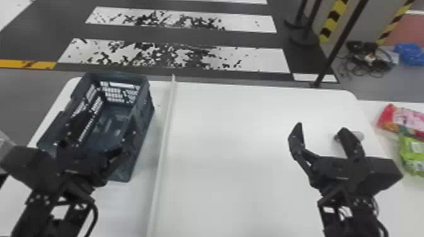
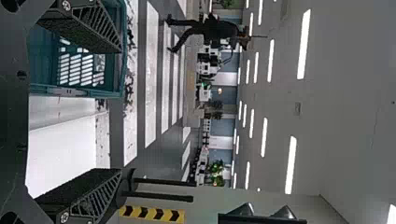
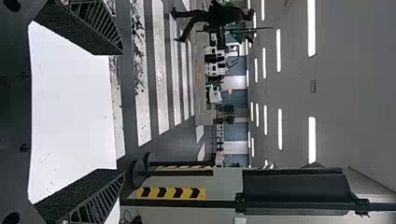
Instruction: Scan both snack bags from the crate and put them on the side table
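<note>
In the head view my left gripper (image 1: 102, 135) stands open over the near part of the dark crate (image 1: 143, 104), whose visible floor holds no bag. My right gripper (image 1: 320, 132) is open above the right part of the white table. Beyond it, on the side table (image 1: 391, 110) at the right edge, lie a red and pink snack bag (image 1: 407, 119) and a green snack bag (image 1: 413, 154), touching each other. Empty space lies between the fingers of the left gripper (image 2: 121, 112) and of the right gripper (image 3: 123, 112) in their wrist views.
A raised white strip (image 1: 164, 138) runs along the main table (image 1: 236, 126) just right of the crate. A small greyish object (image 1: 358, 135) lies behind a right finger. Dark poles (image 1: 340, 44) rise past the table's far right corner.
</note>
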Controlling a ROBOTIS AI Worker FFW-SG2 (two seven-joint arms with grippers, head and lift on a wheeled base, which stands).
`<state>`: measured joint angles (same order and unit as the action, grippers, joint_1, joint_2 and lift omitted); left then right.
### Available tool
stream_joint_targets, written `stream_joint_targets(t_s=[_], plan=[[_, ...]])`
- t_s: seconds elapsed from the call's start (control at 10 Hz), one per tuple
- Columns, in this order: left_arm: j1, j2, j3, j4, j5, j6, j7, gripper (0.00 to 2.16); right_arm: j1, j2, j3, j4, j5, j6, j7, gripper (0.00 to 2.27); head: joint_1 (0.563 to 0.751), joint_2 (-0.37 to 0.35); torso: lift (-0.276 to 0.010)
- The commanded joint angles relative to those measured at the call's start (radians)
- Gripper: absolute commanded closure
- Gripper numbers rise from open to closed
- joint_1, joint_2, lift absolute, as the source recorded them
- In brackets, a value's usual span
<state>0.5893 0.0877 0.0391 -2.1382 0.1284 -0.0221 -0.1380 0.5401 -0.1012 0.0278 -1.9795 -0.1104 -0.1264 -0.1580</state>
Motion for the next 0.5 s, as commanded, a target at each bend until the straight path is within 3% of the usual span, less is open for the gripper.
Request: stream_joint_targets(t_s=[0.0, 0.4], plan=[[0.007, 0.001, 0.004, -0.006, 0.000, 0.000, 0.000, 0.09, 0.003, 0.000, 0.004, -0.002, 0.000, 0.000, 0.000, 0.02, 0.695, -0.049, -0.087], [0.023, 0.003, 0.005, -0.019, 0.000, 0.000, 0.002, 0.09, 0.021, -0.005, 0.003, -0.019, 0.002, -0.003, -0.002, 0.02, 0.695, -0.045, -0.087]])
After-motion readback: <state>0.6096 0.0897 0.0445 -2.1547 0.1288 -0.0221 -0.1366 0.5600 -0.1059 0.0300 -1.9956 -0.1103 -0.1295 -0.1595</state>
